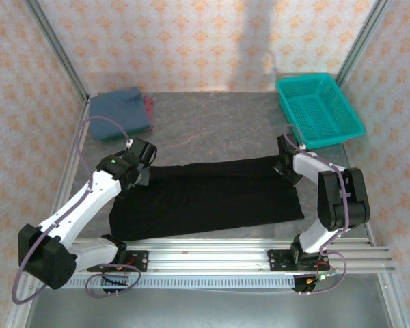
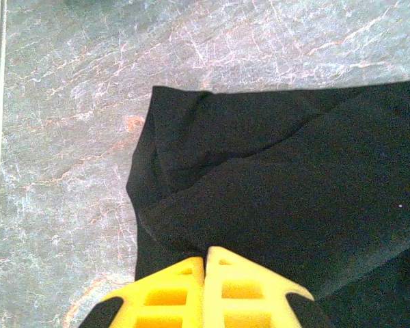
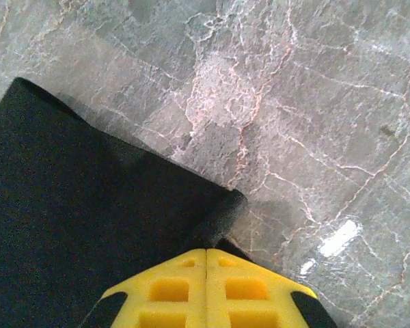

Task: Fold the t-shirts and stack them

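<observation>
A large black t-shirt (image 1: 205,198) lies flat as a long band across the middle of the table. My left gripper (image 1: 143,175) is at its far left corner and my right gripper (image 1: 285,171) at its far right corner. In the left wrist view the yellow fingertips (image 2: 205,257) are pressed together with black cloth (image 2: 280,178) pinched at their tip. The right wrist view has the yellow tips (image 3: 206,250) shut on the shirt's corner (image 3: 219,212). A folded stack of t-shirts (image 1: 120,111) sits at the back left, slate-blue on top with green and pinkish-red edges peeking out.
A teal mesh basket (image 1: 319,109) stands at the back right, close behind the right arm. Grey marbled tabletop (image 1: 212,130) lies bare between the stack and the basket. Metal rails (image 1: 225,256) run along the near edge, and patterned walls enclose three sides.
</observation>
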Tool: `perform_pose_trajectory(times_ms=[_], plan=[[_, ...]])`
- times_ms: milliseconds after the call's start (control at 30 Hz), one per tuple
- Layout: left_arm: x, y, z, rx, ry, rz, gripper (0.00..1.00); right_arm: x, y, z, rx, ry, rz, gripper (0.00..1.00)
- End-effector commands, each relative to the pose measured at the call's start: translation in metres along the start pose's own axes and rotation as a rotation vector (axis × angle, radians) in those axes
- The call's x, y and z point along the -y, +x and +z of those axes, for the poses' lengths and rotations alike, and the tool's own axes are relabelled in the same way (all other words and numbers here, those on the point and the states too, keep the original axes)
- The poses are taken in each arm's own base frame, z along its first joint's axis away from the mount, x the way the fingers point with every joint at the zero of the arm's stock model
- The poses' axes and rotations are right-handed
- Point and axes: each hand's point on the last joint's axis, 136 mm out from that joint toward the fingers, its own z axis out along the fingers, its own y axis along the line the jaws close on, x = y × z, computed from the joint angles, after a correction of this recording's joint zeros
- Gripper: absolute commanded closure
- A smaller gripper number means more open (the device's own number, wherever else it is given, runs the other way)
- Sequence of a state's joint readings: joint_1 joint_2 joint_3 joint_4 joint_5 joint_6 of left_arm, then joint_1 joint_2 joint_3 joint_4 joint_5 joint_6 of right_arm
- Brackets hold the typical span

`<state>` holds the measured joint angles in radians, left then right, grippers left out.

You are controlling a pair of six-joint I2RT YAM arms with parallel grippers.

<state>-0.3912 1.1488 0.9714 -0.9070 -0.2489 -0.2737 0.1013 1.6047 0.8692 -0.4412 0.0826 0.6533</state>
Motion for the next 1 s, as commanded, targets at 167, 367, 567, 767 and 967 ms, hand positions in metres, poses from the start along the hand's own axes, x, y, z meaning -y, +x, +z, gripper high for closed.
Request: perform_pose_trajectory(times_ms=[167,367,567,767,967], plan=[[-0.003,0.028,0.003,-0.063,-0.019,-0.045,1.00,0.023,0.001,-0.001,0.011,0.072,-0.004,1.00],[0.005,0.036,0.011,-0.113,-0.038,-0.021,1.00,0.027,0.009,0.006,-0.014,0.090,-0.003,1.00],[0.010,0.040,0.015,-0.130,-0.046,0.003,1.00,0.033,0.016,0.014,-0.043,0.131,-0.017,0.98],[0.013,0.043,0.020,-0.159,-0.075,0.038,1.00,0.015,0.016,0.008,-0.067,0.032,-0.005,0.53],[0.015,0.039,0.015,-0.132,-0.068,0.045,1.00,-0.013,0.008,-0.028,-0.062,-0.166,-0.008,0.21]])
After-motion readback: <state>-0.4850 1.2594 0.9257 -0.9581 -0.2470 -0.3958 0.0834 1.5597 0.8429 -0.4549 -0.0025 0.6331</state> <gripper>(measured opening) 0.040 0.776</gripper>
